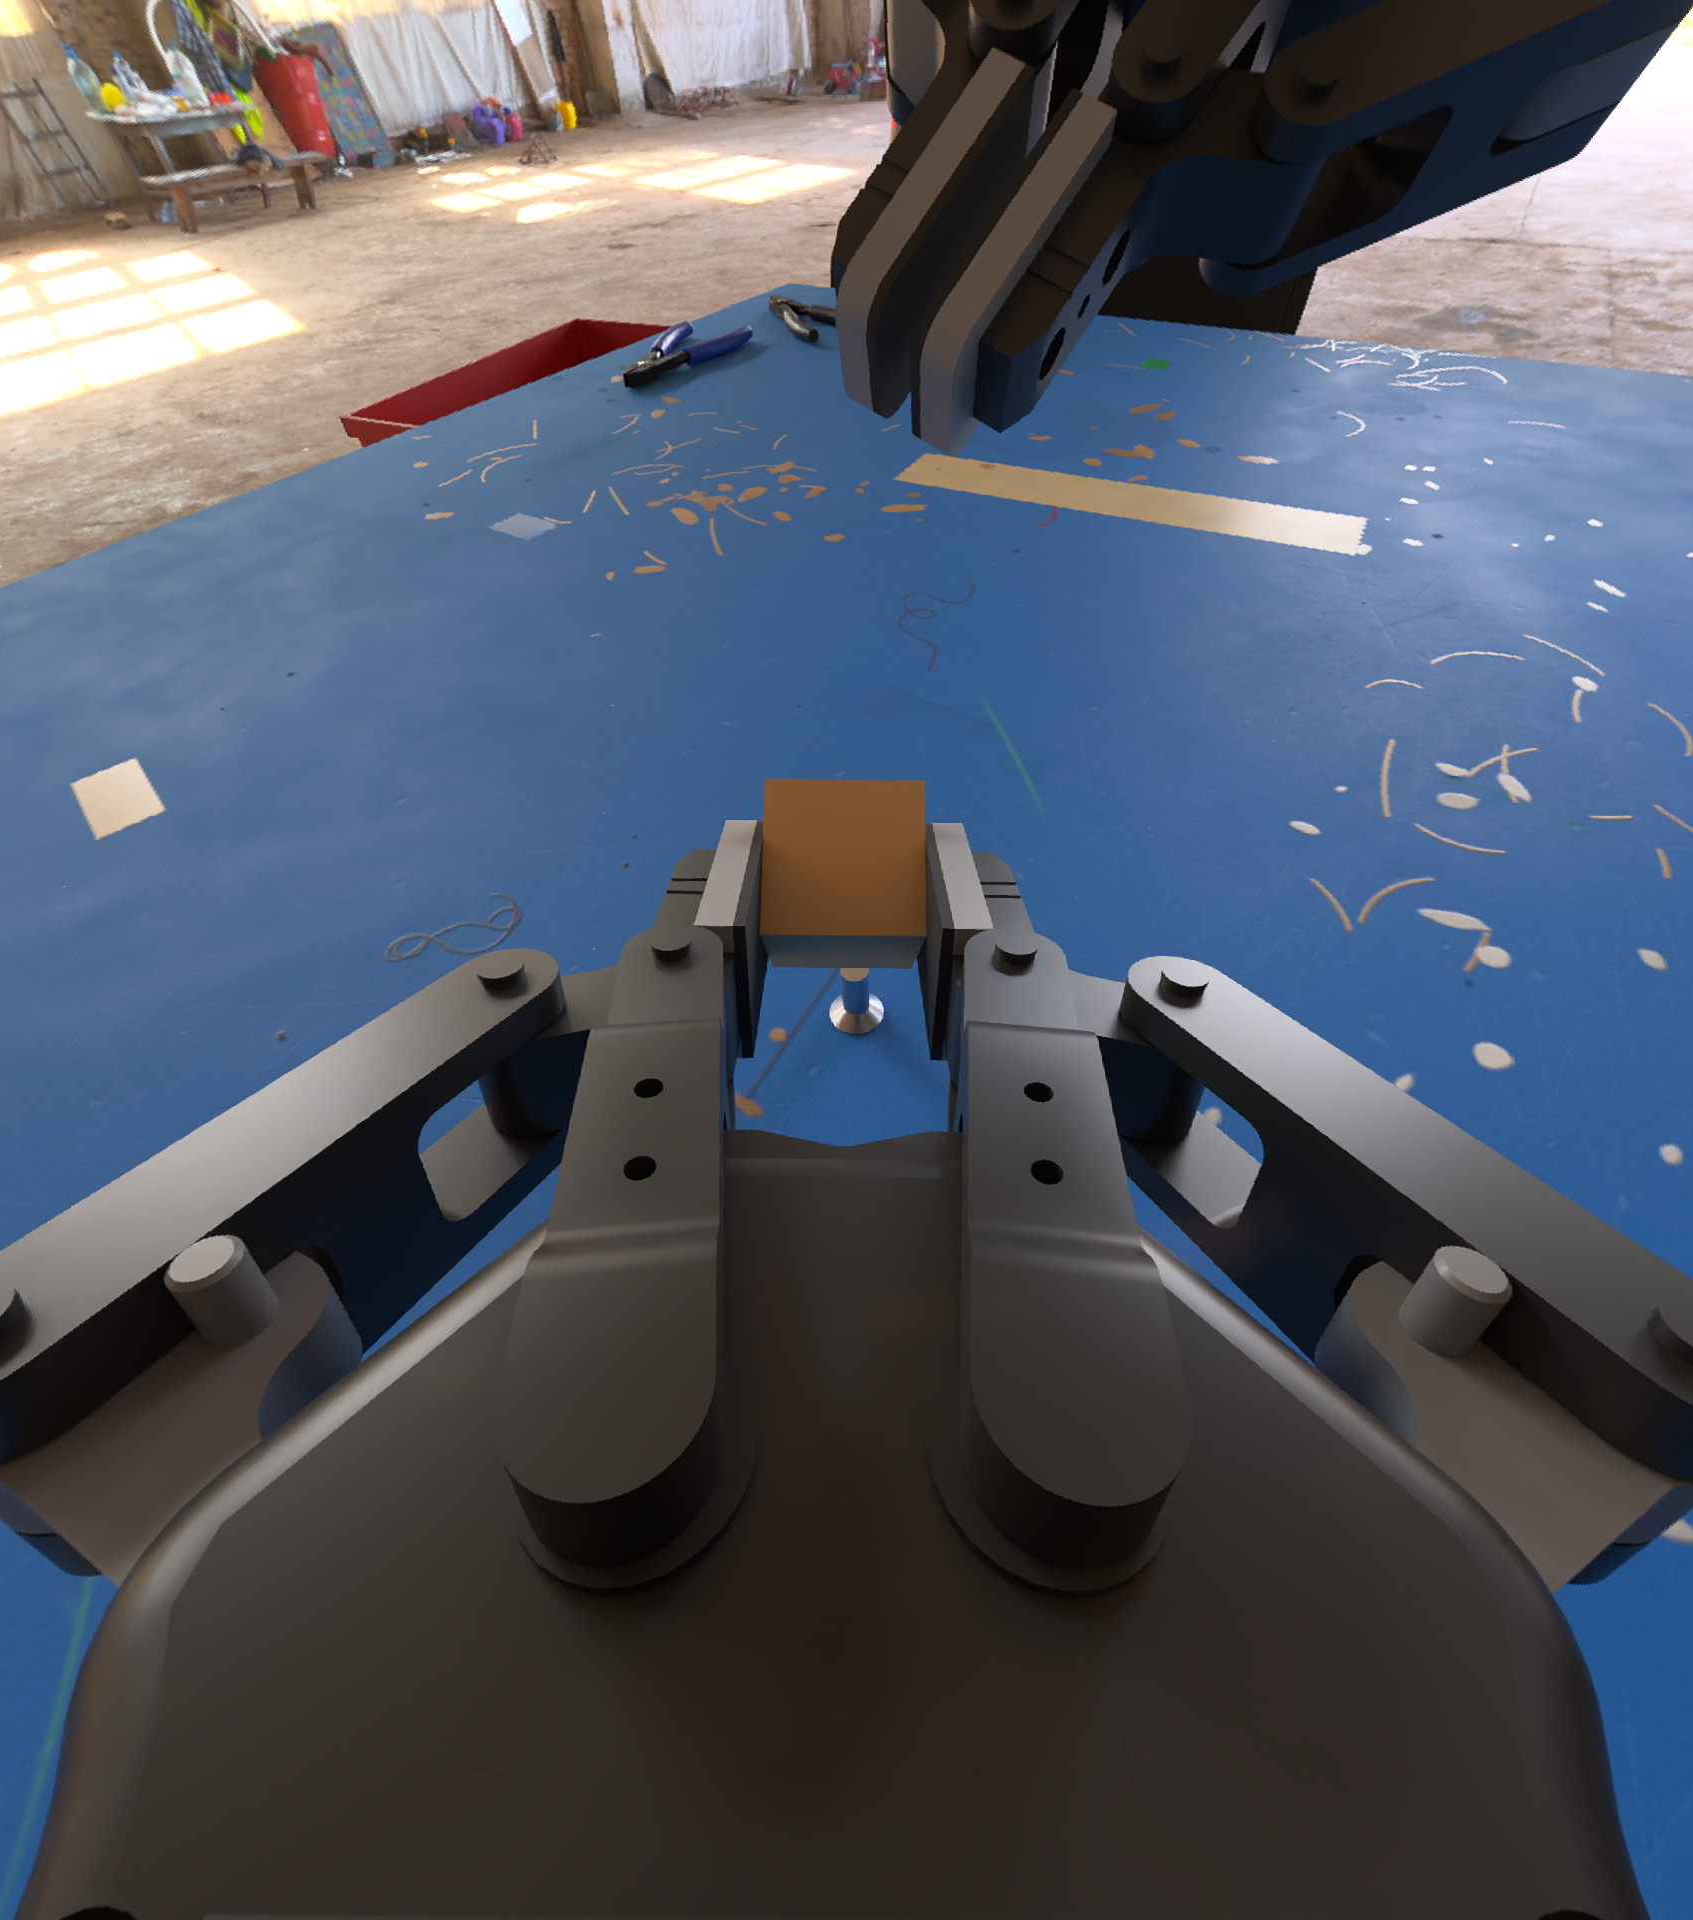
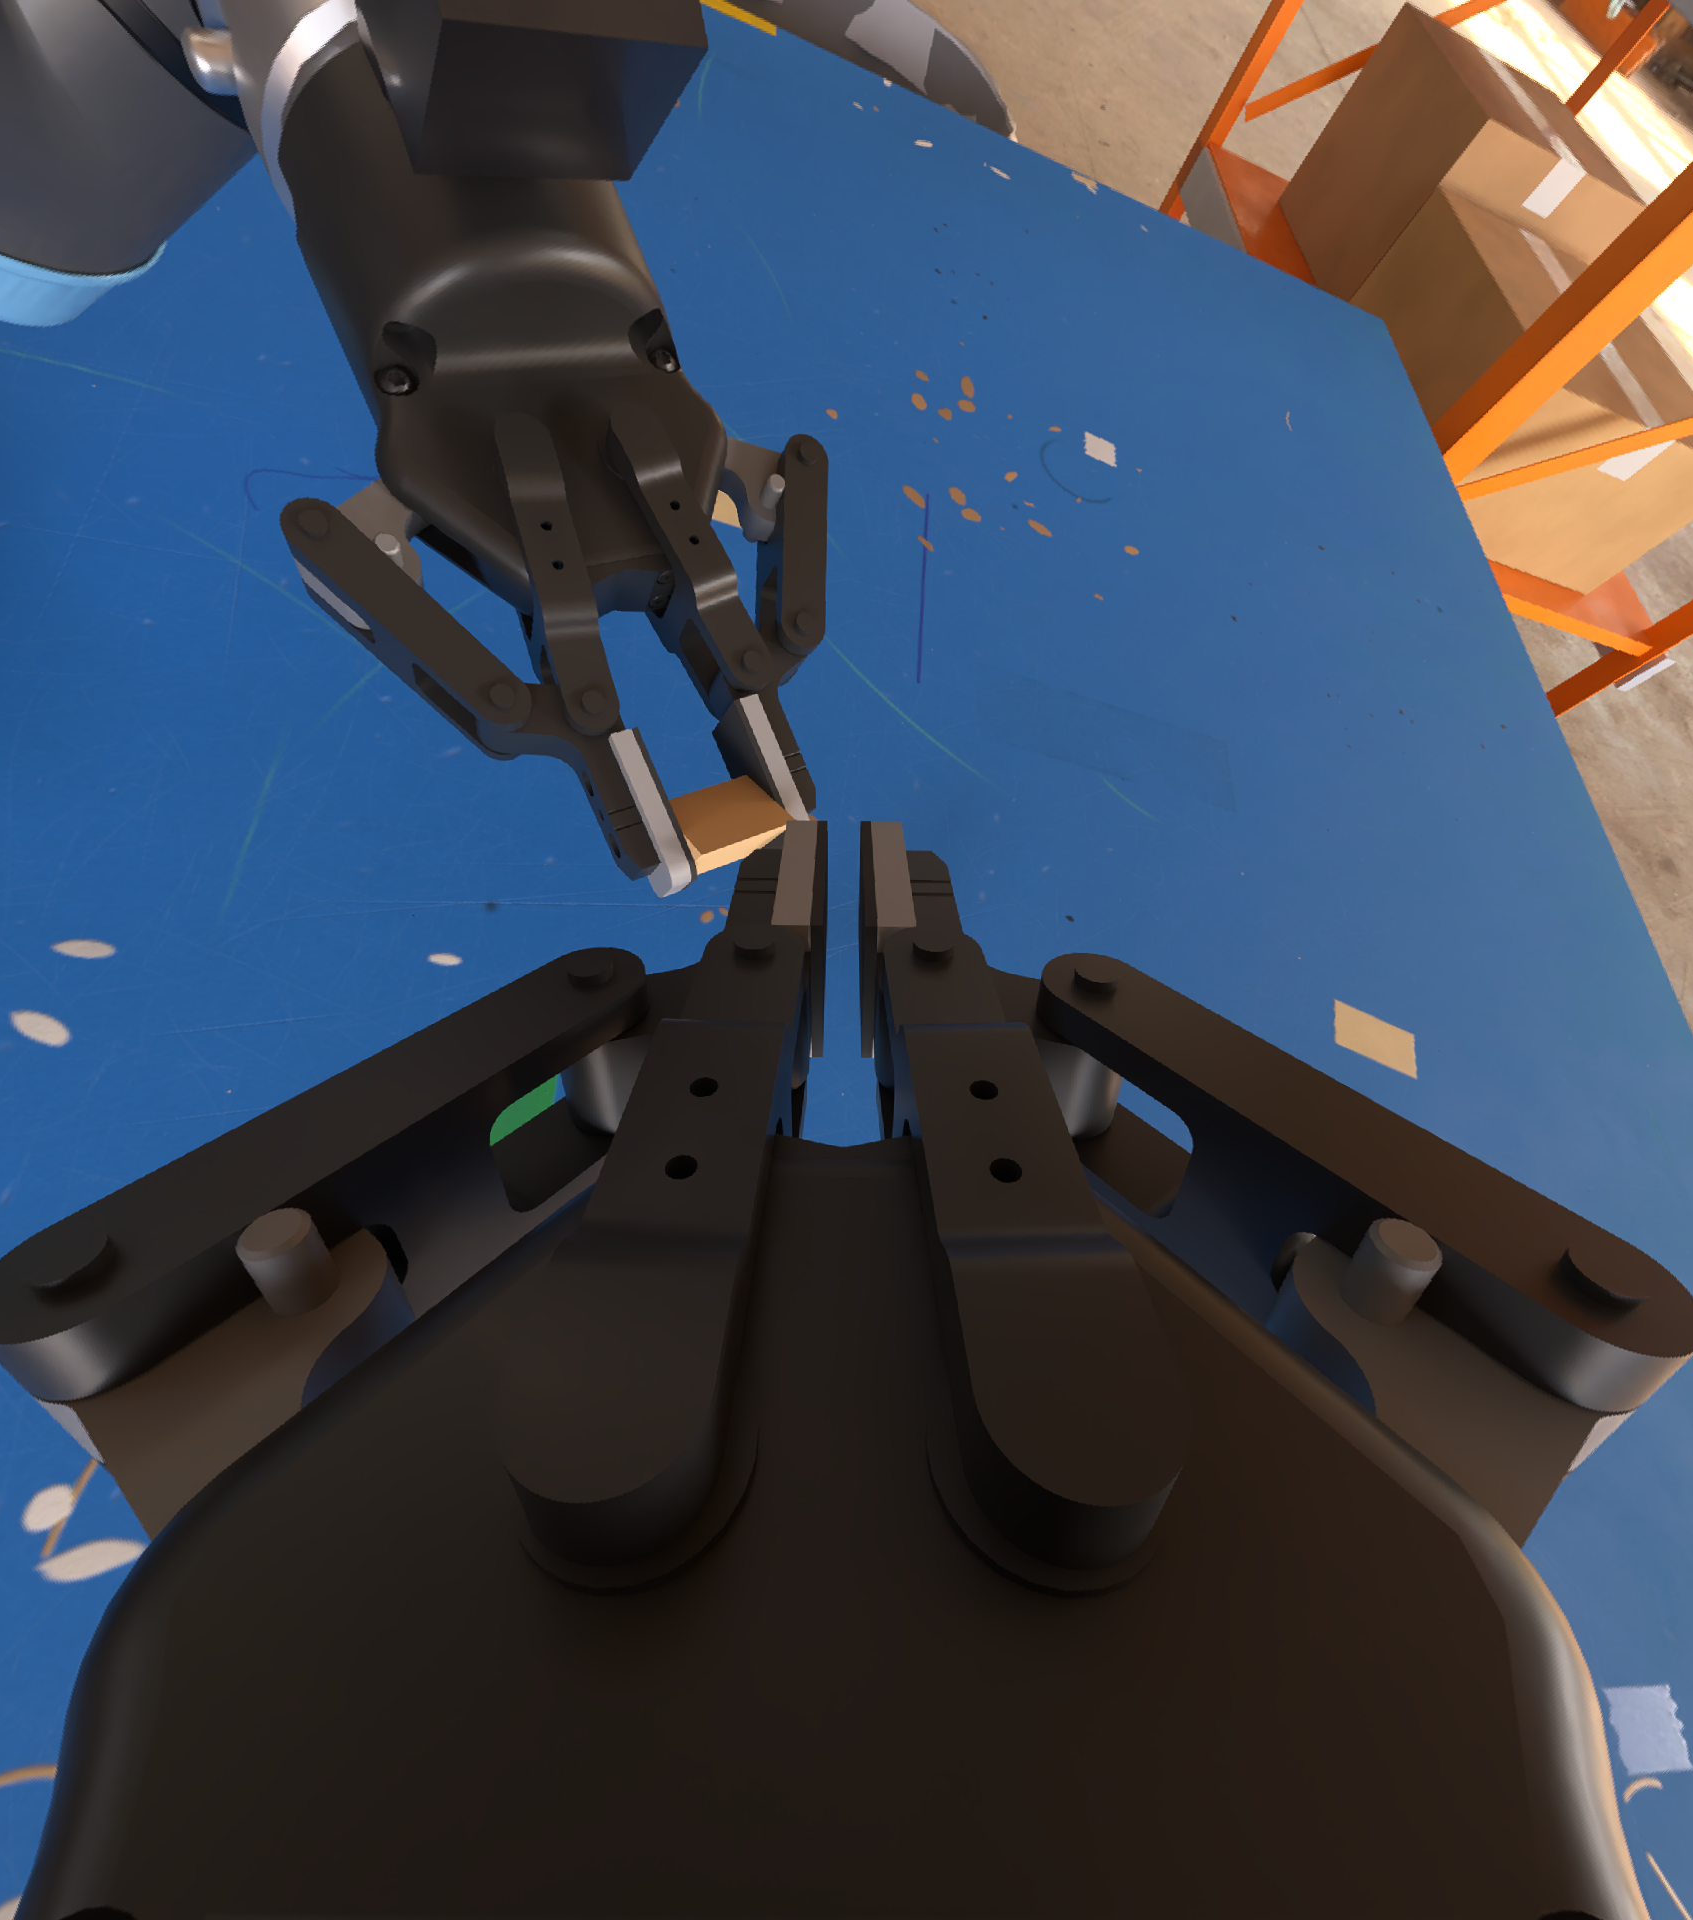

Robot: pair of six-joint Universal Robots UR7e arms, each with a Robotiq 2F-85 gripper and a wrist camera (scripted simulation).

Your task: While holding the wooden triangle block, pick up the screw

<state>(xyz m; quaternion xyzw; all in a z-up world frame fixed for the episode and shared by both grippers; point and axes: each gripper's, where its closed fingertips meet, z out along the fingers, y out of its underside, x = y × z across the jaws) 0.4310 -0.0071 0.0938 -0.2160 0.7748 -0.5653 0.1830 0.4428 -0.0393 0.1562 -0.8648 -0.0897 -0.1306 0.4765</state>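
In the left wrist view my left gripper [image 1: 843, 831] is shut on the wooden triangle block [image 1: 844, 873] and holds it above the blue table [image 1: 302, 675]. The small metal screw [image 1: 857, 1006] stands head-down on the table right below the block, between my fingers. My right gripper [image 1: 925, 405] hangs high over the far side of the table, its jaws almost together and nothing seen between them. In the right wrist view the right gripper [image 2: 843, 862] is shut with a thin slit and empty, right next to the left gripper [image 2: 733, 836] and its block [image 2: 717, 821]. The screw is hidden there.
Blue-handled pliers [image 1: 691, 353] and a second, dark pair [image 1: 800, 317] lie at the far table edge, next to a red bin [image 1: 509, 374]. A tan tape strip [image 1: 1133, 504] lies on the table. An orange rack with cardboard boxes [image 2: 1548, 312] stands beyond the table's edge.
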